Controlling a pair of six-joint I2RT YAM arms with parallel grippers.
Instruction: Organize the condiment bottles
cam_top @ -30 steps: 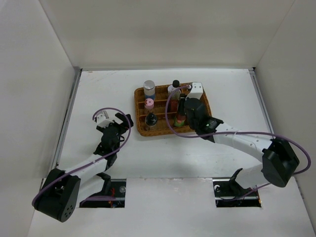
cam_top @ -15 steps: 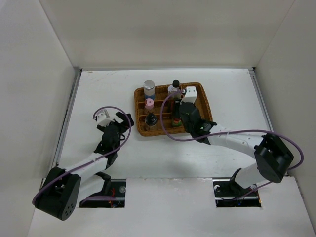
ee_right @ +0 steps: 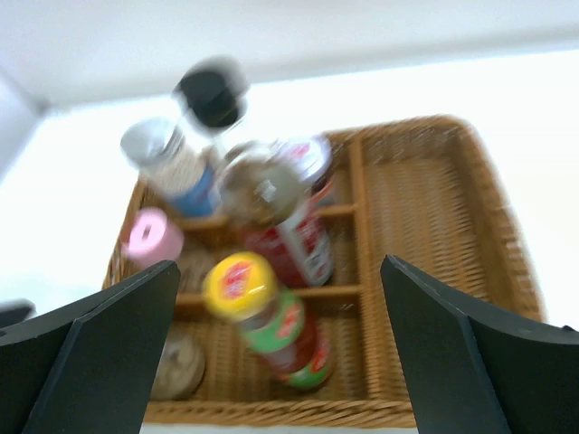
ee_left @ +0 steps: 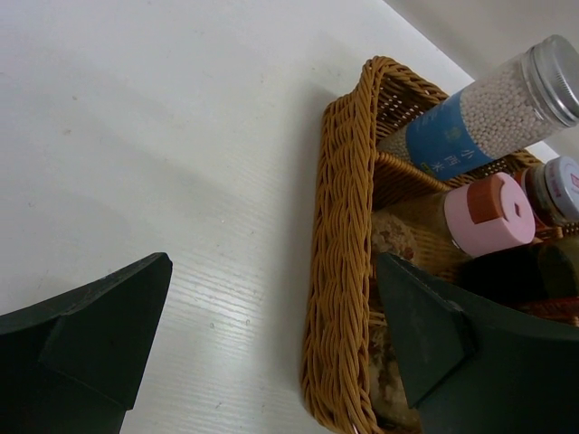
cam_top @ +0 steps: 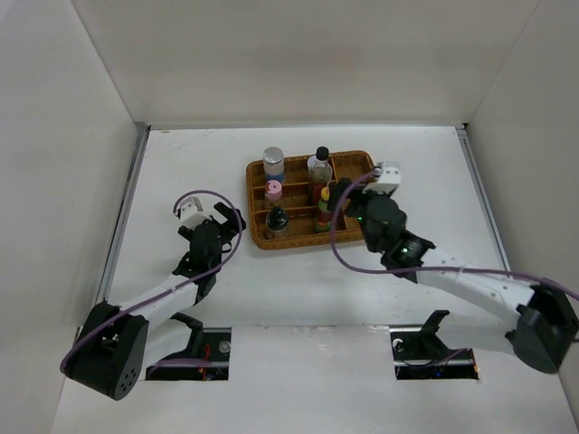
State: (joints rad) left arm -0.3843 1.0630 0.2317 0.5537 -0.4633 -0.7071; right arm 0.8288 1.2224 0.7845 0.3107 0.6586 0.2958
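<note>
- All six condiment bottles sit inside the wicker tray (ee_left: 339,271). Seen from above, the silver-capped bottle (cam_top: 273,161) is at the tray's 11 o'clock and the pink-capped bottle (cam_top: 272,190) at 9. The black-capped dark bottle (cam_top: 277,220) is at 7, the tall clear bottle (cam_top: 319,163) at 12, and the yellow-capped green bottle (ee_right: 271,330) near 6. The short white-lidded jar (ee_left: 556,190) stands at the tray's back.
- The right gripper (ee_right: 280,262) hangs over the tray's 4 o'clock side with its fingers spread wide and nothing between them. The middle bottles stand crowded just ahead of it (the wrist view is blurred, so the gaps are hard to judge). A finger swinging toward 9 o'clock could clip the yellow cap and topple that bottle into its neighbours.
- The left gripper (ee_left: 273,262), also spread and empty, sits off the tray's 8 o'clock, apart from it. If it reached toward 3 o'clock too low, a finger could catch the woven wall and shove the whole tray, rocking the tall bottles.
- The strip at 3 o'clock holds no bottle. Any regrouping there means lifting a bottle out of a tight cluster, where a wide-open finger may nudge a neighbour.
</note>
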